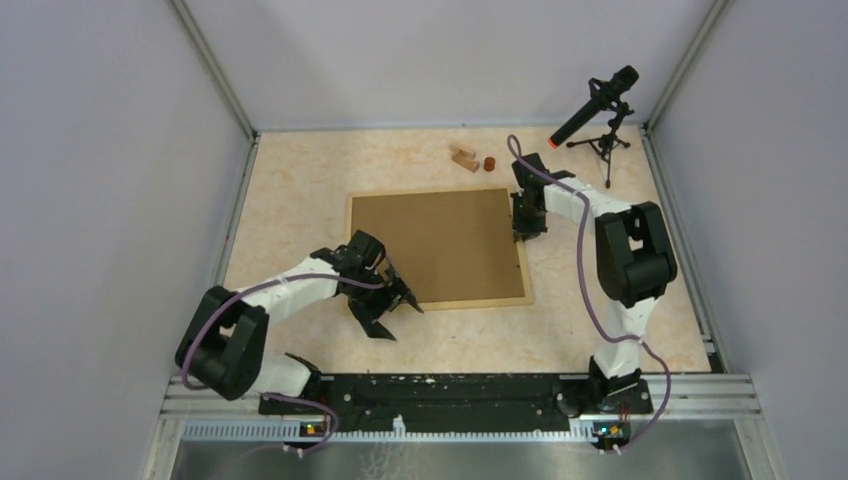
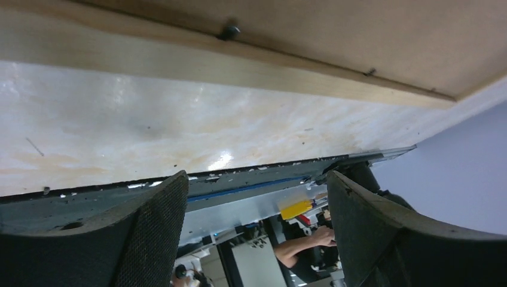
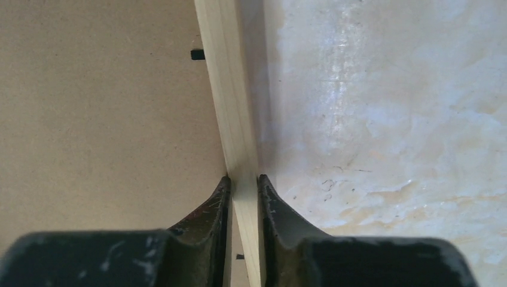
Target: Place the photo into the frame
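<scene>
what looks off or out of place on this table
Nothing is spilled or broken. The frame lies back up, slightly askew to the table edges, with the right pincer clamped on its right rail. No photo is in view. Small wooden blocks sit loose by the far edge.

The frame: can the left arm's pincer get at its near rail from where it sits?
Probably yes: the left pincer is open just beside the frame and its near rail, with only bare table between them.
</scene>
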